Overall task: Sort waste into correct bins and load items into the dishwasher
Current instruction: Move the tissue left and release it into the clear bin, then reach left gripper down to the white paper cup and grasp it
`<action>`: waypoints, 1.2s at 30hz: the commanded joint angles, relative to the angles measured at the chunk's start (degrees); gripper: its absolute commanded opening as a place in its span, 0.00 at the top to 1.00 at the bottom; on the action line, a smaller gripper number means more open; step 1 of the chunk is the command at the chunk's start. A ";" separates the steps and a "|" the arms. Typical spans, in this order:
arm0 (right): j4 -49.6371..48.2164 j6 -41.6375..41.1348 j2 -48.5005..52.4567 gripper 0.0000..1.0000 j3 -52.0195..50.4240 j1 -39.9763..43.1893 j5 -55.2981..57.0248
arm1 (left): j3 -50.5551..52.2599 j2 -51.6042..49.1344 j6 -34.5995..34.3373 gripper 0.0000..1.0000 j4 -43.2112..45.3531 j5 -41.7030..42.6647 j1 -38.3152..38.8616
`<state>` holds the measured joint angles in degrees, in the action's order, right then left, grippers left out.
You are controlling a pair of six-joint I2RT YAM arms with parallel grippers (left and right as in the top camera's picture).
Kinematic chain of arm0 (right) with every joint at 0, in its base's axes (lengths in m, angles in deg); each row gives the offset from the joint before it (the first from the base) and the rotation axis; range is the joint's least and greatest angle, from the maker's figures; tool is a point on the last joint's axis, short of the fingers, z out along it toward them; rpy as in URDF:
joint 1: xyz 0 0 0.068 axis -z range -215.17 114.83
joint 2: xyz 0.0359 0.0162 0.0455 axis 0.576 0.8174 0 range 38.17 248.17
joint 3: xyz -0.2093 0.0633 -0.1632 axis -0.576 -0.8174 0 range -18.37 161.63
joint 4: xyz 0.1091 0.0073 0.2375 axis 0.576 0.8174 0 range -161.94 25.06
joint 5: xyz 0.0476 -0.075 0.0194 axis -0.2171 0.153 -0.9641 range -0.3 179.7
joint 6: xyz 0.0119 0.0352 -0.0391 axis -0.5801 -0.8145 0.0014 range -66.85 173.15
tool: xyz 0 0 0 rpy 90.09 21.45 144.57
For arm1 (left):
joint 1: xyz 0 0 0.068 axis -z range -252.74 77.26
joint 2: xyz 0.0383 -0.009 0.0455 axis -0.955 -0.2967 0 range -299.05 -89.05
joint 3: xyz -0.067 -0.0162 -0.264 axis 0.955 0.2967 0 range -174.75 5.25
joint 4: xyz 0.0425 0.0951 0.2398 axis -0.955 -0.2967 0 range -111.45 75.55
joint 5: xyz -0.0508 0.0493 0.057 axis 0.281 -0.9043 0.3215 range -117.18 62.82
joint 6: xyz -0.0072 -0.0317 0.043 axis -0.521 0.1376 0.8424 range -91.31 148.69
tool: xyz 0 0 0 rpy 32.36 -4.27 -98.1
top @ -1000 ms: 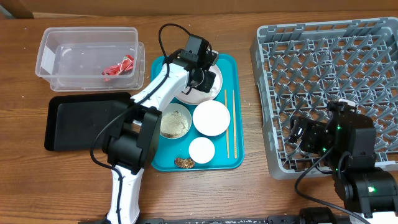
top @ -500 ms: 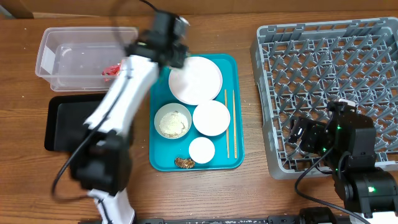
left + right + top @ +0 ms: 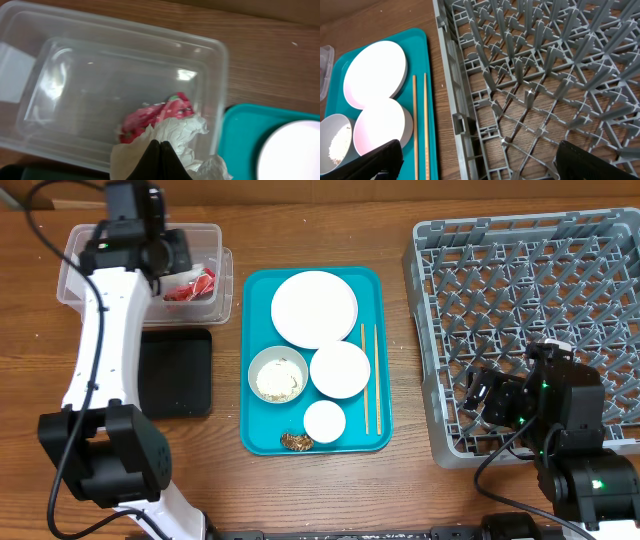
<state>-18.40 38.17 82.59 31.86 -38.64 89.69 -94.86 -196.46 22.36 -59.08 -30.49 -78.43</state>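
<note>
Rightward, the grey dish rack (image 3: 520,280) is lying below the right gripper (image 3: 479,150), whose fingers are standing wide apart. Over the clear tub (image 3: 100,65) the left gripper (image 3: 160,146) is hovering, fingers pinching together on the white tissue wad (image 3: 181,131) (just above the red-and-white wrapper (image 3: 159,113) lying inside).

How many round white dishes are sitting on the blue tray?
4: a big plate at the far end, a bowl with grains left of a plain bowl, and a small cup nearest the front. None seem hidden.
</note>
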 commanded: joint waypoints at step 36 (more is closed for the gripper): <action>1.01 -1.79 -0.31 0.00 1.42 3.37 1.77 | 2.16 7.41 -1.70 0.35 -42.73 8.09 23.98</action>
<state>-17.59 36.84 82.59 31.89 -36.54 90.59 -94.30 -195.13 24.09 -101.11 -18.01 -57.08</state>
